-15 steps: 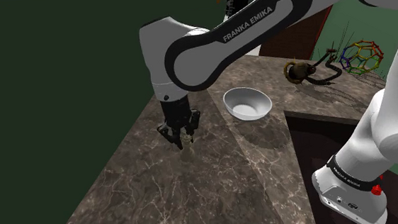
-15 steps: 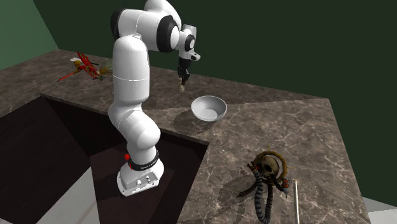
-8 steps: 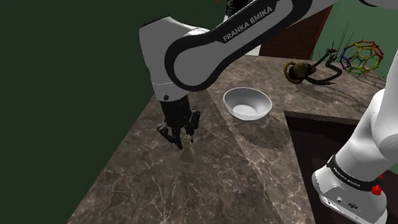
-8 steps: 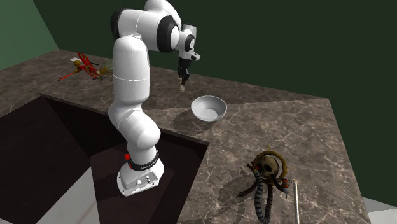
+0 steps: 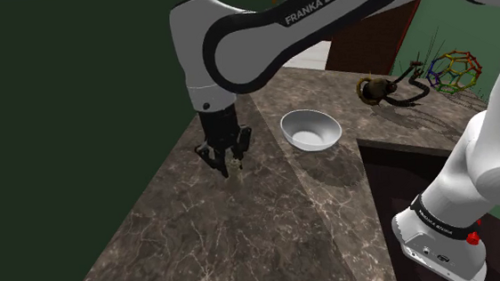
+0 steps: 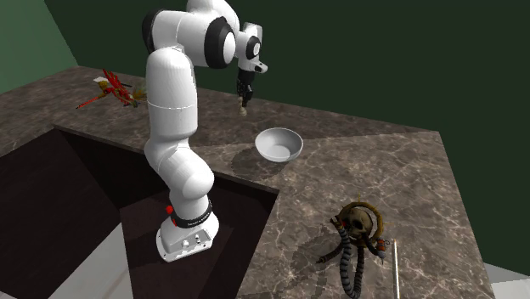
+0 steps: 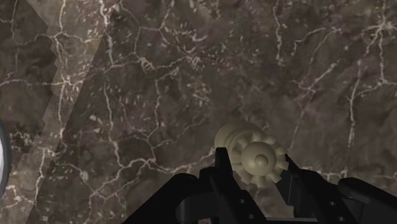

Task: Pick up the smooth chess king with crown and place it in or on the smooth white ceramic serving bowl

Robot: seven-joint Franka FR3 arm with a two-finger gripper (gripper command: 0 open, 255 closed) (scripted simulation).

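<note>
Chess king (image 7: 257, 162) clasped btwn fingers (image 7: 224, 177), crown toward cam, over counter (image 7: 159, 76).

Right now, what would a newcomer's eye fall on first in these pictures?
The white arm bends over the dark marble counter, its black gripper clasping a pale chess king. An empty white bowl sits to the shoulder view's right of it. A tentacled skull figure lies nearer the camera in the second exterior view.
</note>
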